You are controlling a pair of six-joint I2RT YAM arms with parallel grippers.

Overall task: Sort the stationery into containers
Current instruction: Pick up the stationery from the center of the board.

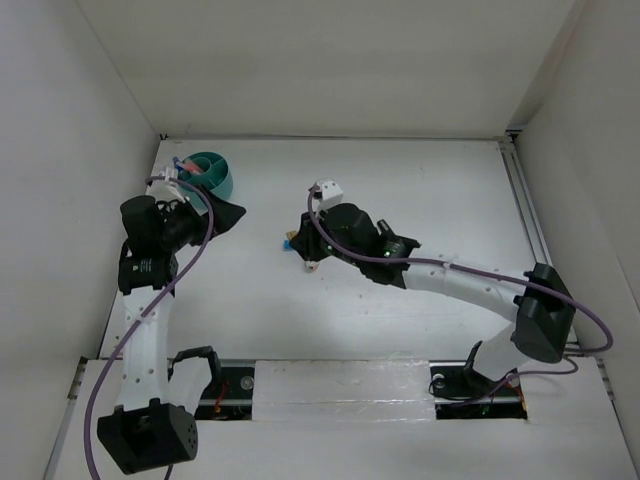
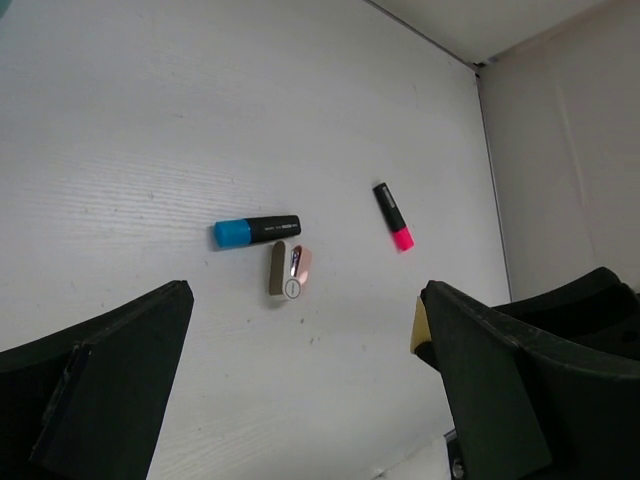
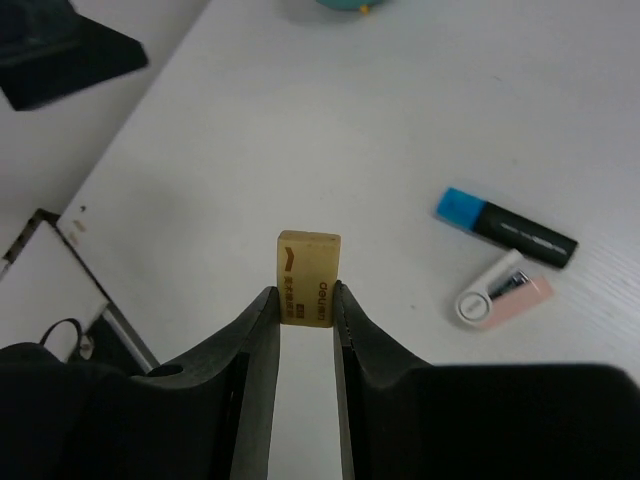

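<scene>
The right gripper (image 3: pixel 305 300) is clenched on the block (image 3: pixel 308 262), with a finger flat against each long side and the top half standing proud of the tips. The grip looks square and centred. The step in hand seems to be passing the block to the left gripper, beside the tub (image 1: pixel 210 172), which sits well apart from it at the far left of the table (image 1: pixel 420 190). To do that well, I would line the block up with the open left jaws before moving in, so the block does not knock them. I would keep the squeeze even and let go only once the left jaws have closed on the block, because a piece let go too soon would fall. The block is already off the table.

The block is tan and matte, a small rectangular slab with printed lettering. It looks rubbery and should not slip. Just beside it, equally far from the tub, lie the blue marker (image 3: pixel 505 228) and the USB stick (image 3: pixel 500 292). The blue marker is a stubby black barrel with a blue end, smooth and liable to roll. The USB stick is pink with a rounded white end. The pink marker (image 2: pixel 394 215) lies farther from the tub than both.

The tub is round teal plastic with thin walls, and something salmon-coloured shows inside. The left gripper (image 1: pixel 215 208) hangs right next to it, jaws spread wide and holding nothing.
</scene>
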